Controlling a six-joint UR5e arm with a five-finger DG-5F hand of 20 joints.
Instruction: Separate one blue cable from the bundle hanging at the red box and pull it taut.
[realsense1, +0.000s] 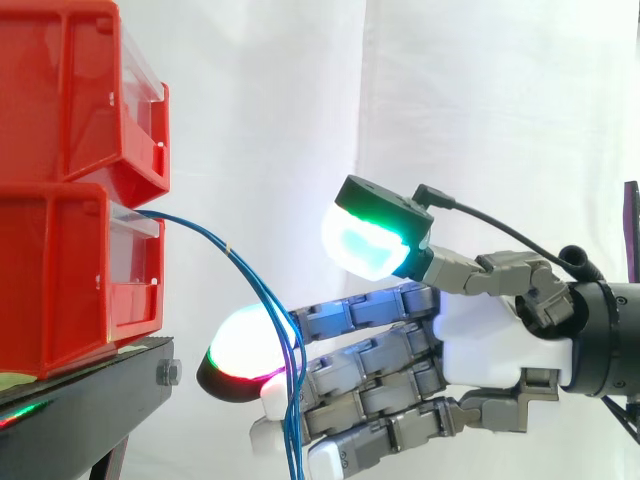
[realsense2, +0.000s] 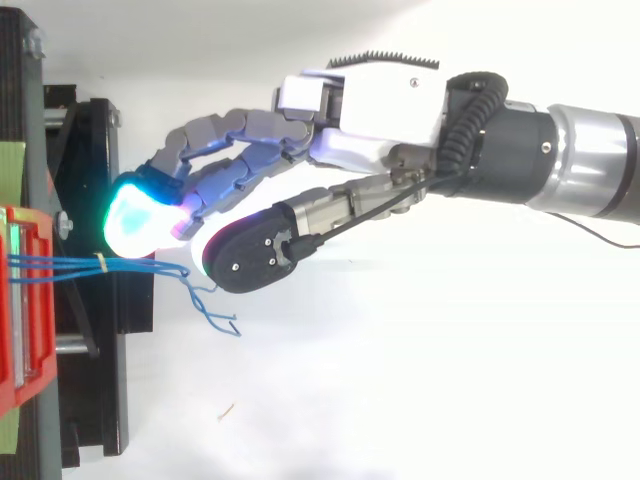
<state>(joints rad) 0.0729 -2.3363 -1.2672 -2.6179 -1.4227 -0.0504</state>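
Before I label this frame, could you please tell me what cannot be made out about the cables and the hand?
Lower cable ends: side view, the blue cables run off the bottom edge.
Anchor point: hidden inside the red bin in both views.
Contact: side view, cables cross the hand; touching or apart is unclear.
Strand count: too thin, overlapping.

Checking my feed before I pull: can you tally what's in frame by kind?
Red bins: 2
Blue cable bundle: 1
Black stand: 1
Hand: 1
Total: 5
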